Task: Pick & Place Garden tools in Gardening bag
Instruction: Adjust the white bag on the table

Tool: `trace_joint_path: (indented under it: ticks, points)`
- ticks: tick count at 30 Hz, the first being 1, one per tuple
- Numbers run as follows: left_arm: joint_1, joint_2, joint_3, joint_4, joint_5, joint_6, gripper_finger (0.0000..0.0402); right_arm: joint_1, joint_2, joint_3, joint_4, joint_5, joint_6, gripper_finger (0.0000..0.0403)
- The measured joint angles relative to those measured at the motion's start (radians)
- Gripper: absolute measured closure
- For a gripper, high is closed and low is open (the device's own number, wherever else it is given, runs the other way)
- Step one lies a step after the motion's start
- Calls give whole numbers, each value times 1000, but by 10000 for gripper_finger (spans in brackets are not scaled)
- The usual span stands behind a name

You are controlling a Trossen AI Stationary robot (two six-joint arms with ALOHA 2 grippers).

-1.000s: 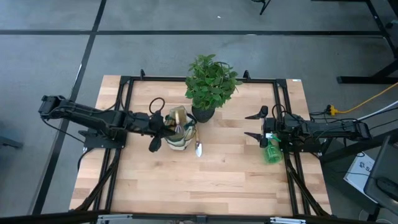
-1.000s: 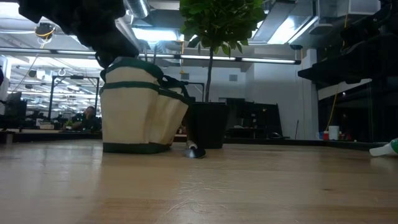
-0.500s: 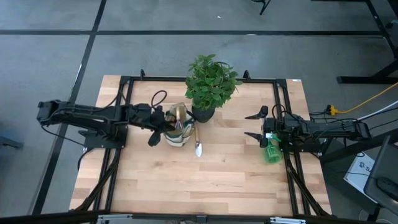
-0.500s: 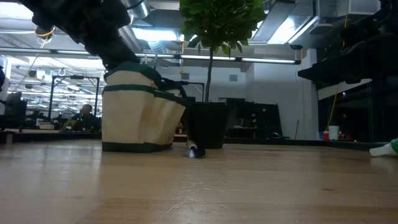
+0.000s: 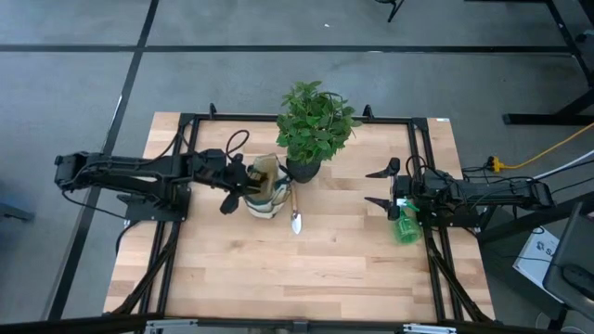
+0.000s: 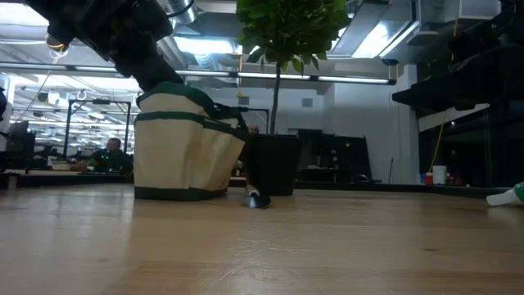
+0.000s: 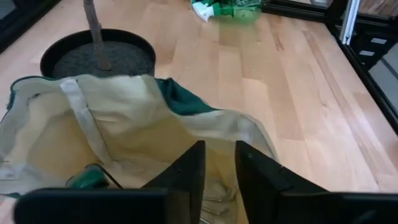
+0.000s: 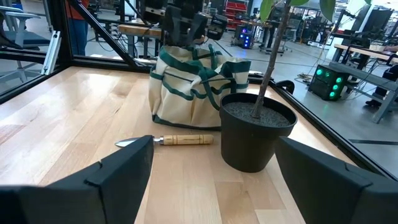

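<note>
L gripper (image 7: 217, 163) over the bag (image 5: 264, 188), fingers slightly apart, nothing held.

Its tips hung just above the bag's open mouth, w/ the black plant pot (image 7: 98, 57) just past the bag. A wood-handled trowel (image 5: 295, 211) lay on the table (image 5: 325, 269) beside the bag, on the far side from the L arm. R gripper (image 5: 382, 186) waited near the table's right edge, fingers spread wide, empty; the green spray bottle (image 5: 405, 225) lay right beside it.
</note>
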Motion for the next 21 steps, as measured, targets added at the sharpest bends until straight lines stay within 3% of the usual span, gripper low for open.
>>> trace_joint_path:
  ticks: [7,11,21]
  points:
    - [-10,0,0,0,103,101,275,0,0,0,0,0,0,62]
    - [-52,0,0,21,113,145,252,0,0,0,0,0,0,62]
    - [-166,0,0,256,113,236,232,0,0,0,0,0,0,62]
